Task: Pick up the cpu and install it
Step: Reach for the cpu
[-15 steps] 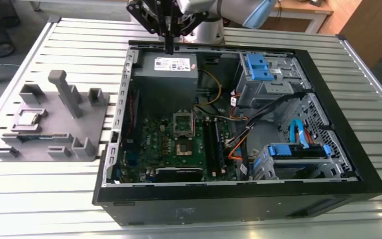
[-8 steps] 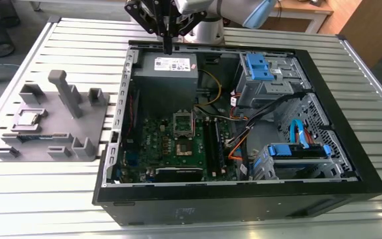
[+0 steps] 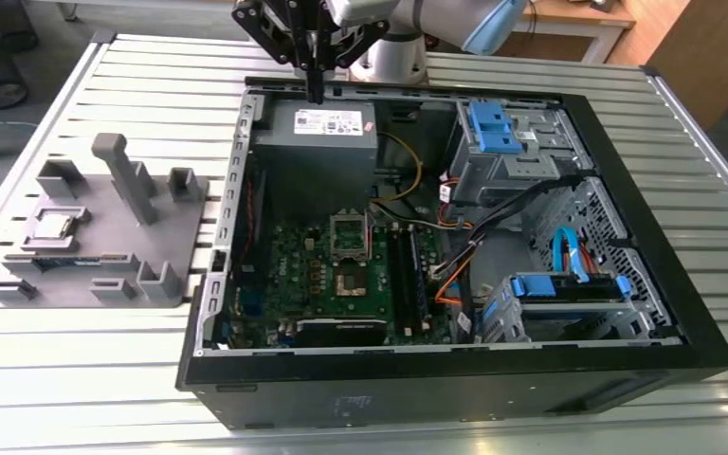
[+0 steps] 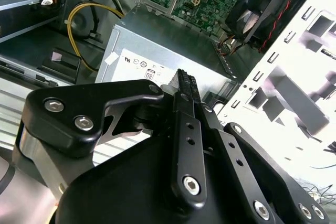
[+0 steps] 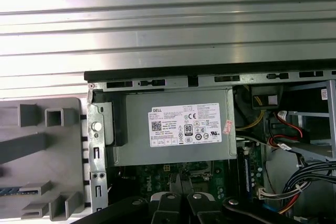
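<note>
Gripper (image 4: 186, 82) hangs over the power supply (image 4: 157, 45), jaws pinched together on nothing.
Work looks barely begun: the cpu (image 3: 58, 226) lies on the grey fixture tray (image 3: 181, 232) at the exterior view's left, well apart from the gripper, and the motherboard socket (image 3: 349, 277) looks unfilled.

Overall light: bright, even, from above.
Table (image 3: 99, 379): slats shine; streaky glare in first wrist view.
Case (image 3: 465, 389) interior: shadowed, darker than surroundings.
Second wrist view: grey fixture (image 4: 294, 98) washed out white.
Gripper (image 4: 187, 81): black, soft sheen.
</note>
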You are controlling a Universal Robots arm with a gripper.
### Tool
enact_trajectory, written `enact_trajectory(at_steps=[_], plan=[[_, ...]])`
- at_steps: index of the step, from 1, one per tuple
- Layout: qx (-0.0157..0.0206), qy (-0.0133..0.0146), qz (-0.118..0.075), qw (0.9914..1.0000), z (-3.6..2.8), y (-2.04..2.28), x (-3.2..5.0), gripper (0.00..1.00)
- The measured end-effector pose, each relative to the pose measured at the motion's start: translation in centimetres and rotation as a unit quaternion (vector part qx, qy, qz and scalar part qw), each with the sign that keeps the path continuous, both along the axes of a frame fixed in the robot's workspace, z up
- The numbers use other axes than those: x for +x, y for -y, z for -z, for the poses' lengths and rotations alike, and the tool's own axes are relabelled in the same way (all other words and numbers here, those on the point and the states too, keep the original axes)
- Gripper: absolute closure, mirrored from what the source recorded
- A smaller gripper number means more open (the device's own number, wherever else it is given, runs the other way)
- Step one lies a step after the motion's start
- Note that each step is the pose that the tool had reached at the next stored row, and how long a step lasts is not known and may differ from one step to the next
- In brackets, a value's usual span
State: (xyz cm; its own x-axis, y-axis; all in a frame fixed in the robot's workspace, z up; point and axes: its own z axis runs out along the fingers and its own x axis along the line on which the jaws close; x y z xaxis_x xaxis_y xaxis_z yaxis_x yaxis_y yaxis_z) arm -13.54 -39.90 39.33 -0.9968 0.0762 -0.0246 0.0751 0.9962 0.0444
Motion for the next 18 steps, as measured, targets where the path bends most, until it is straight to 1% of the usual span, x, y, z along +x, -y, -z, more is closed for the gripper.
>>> enact_trajectory(at_steps=[8, 18], plan=[[0.0000, 0.0001, 0.000, 1.00000, 0.00, 0.00, -0.46, 0.89], [0.0000, 0.0005, 0.000, 1.00000, 0.00, 0.00, -1.30, 0.89]])
